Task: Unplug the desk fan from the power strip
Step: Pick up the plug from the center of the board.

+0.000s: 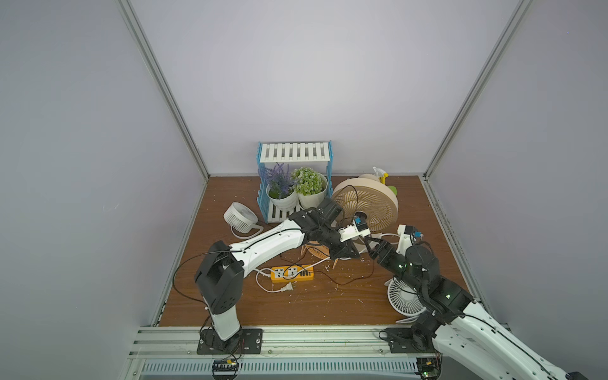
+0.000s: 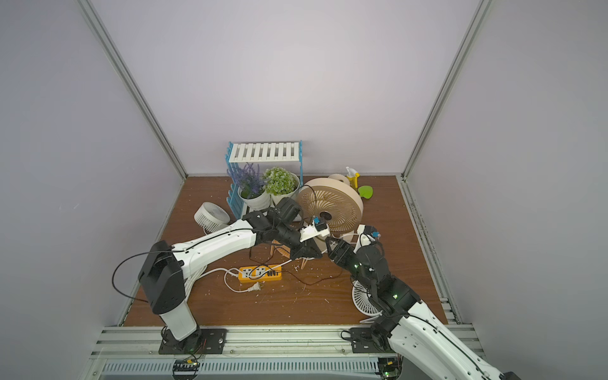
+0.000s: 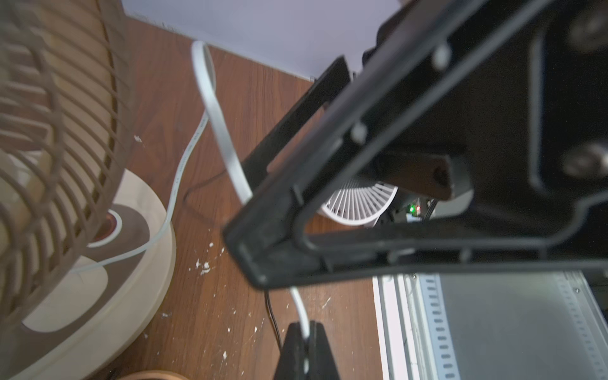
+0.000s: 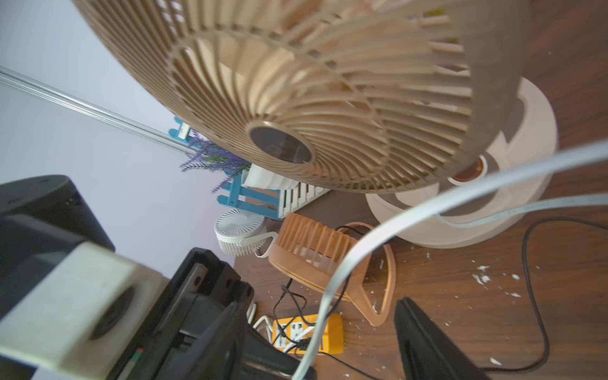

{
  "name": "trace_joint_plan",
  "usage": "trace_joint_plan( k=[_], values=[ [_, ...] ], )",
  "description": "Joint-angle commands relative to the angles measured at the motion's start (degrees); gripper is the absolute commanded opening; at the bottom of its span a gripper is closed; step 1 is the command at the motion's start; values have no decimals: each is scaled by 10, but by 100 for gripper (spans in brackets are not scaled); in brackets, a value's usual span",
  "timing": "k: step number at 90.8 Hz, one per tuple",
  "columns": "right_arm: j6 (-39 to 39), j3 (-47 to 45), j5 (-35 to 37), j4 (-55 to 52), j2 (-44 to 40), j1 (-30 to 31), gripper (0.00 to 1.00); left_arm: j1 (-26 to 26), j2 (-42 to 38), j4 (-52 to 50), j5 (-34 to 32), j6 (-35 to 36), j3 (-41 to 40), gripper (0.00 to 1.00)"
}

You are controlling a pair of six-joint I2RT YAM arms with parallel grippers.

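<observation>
The beige desk fan (image 1: 365,204) stands upright at the back right. Its flat white cable (image 3: 210,98) loops up off the base and drops toward the orange-yellow power strip (image 1: 291,273), which lies flat in front of it. My left gripper (image 3: 306,342) is shut on that cable well above the table, beside the fan's base (image 1: 353,253). My right gripper (image 4: 329,348) is open right next to it; the cable (image 4: 329,296) passes loosely between its spread fingers. A white plug (image 1: 287,288) lies loose in front of the strip. I cannot tell where the fan's cable ends.
Thin black leads (image 1: 348,279) are plugged into the strip's small ports and trail across the table. An orange fan (image 1: 317,251) lies under my left arm, and white fans (image 1: 403,296) sit at the left (image 1: 240,217) and under my right arm. A blue-white rack with two potted plants (image 1: 296,187) stands at the back.
</observation>
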Motion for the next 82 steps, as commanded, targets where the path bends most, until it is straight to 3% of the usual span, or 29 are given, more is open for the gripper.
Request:
trace_joint_plan(
  k=[1, 12, 36, 52, 64, 72, 82],
  values=[
    [-120, 60, -39, -20, 18, 0, 89, -5, -23, 79, 23, -81, -4, 0],
    [-203, 105, -52, -52, 22, -3, 98, -5, -29, 108, -7, -121, -6, 0],
    [-304, 155, -109, -89, 5, -31, 99, 8, -42, 142, -61, -173, -18, 0],
    [-322, 113, -178, -30, 2, -31, 94, 41, -55, 256, -54, -292, -51, 0],
    [-287, 41, -219, 53, 16, -27, 83, 43, -59, 246, -50, -289, -41, 0],
    [-259, -14, -197, 141, 26, -1, 77, 44, -58, 231, -44, -285, -34, 0],
    [-283, -59, -101, 215, 43, 65, 73, 44, -54, 218, -30, -282, -29, 0]
  ],
)
